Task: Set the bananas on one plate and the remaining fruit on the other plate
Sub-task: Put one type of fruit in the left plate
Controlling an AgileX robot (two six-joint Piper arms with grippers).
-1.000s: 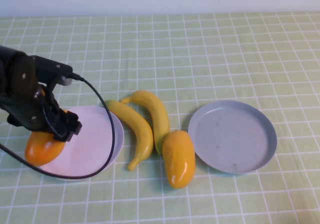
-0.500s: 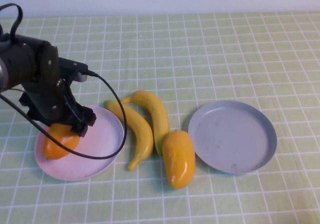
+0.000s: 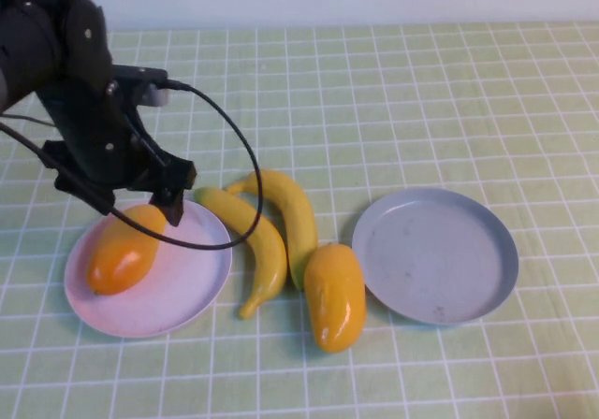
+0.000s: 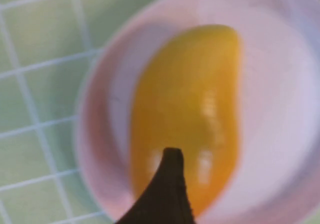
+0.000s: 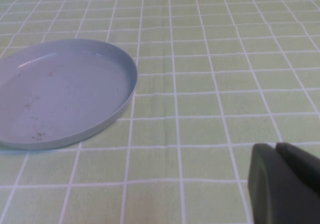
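Observation:
One orange-yellow mango-like fruit [image 3: 122, 249] lies on the pale pink plate [image 3: 187, 274]; it also shows in the left wrist view [image 4: 190, 109] on that plate [image 4: 270, 94]. My left gripper [image 3: 168, 204] is open and hovers over the plate's far edge, just above the fruit's end, with one dark fingertip [image 4: 171, 184] showing. The second mango-like fruit [image 3: 334, 295] lies on the cloth between the plates. Two bananas [image 3: 267, 246] [image 3: 295, 215] lie side by side next to it. The grey-blue plate [image 3: 435, 255] holds nothing. My right gripper [image 5: 276, 151] is shut and empty, low over the cloth near that plate [image 5: 60, 89].
A green checked cloth [image 3: 421, 92] covers the whole table. The left arm's black cable [image 3: 245, 152] loops over the pink plate and the near banana's tip. The right arm does not show in the high view.
The left gripper carried the fruit from the pink plate's left edge onto the plate, let it go, and rose toward the back right. The right arm has not moved.

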